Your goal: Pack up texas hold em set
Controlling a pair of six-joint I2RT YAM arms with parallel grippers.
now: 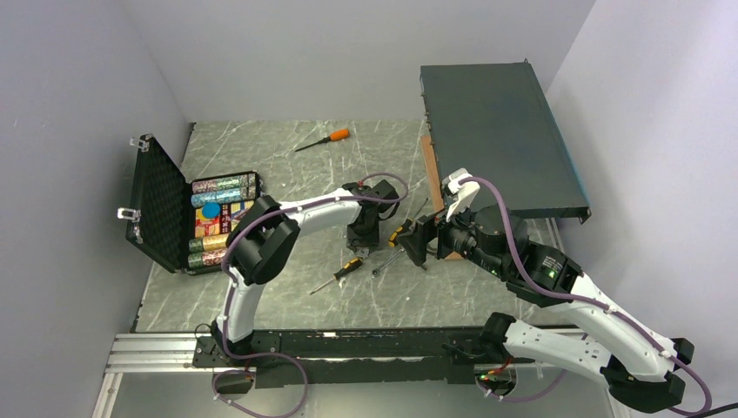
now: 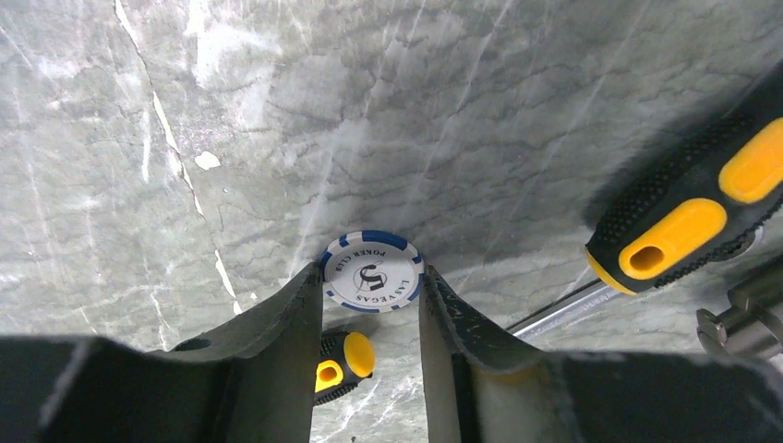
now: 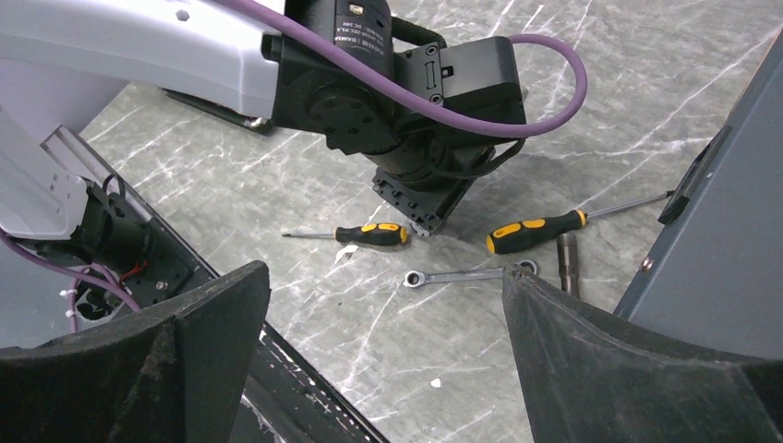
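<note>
The texas hold em set's black case (image 1: pixel 164 205) stands open at the table's left, foam lid upright, with rows of coloured chips (image 1: pixel 219 219) and a blue disc (image 1: pixel 210 210) inside. One white poker chip (image 2: pixel 372 270) with a blue-striped edge lies flat on the marble mid-table. My left gripper (image 2: pixel 372 279) points straight down over it, and both fingertips press on the chip's opposite edges. In the top view the chip shows as a small pale piece at the left gripper's fingertips. My right gripper (image 3: pixel 385 274) hovers wide open just to the right, holding nothing, and is seen as the right gripper (image 1: pixel 423 239) from above.
Two yellow-and-black screwdrivers (image 3: pixel 374 234) (image 3: pixel 536 231), a ratchet wrench (image 3: pixel 452 275) and a metal socket piece (image 3: pixel 566 258) lie around the left gripper. An orange-handled screwdriver (image 1: pixel 324 139) lies at the back. A large dark rack box (image 1: pixel 496 139) fills the back right.
</note>
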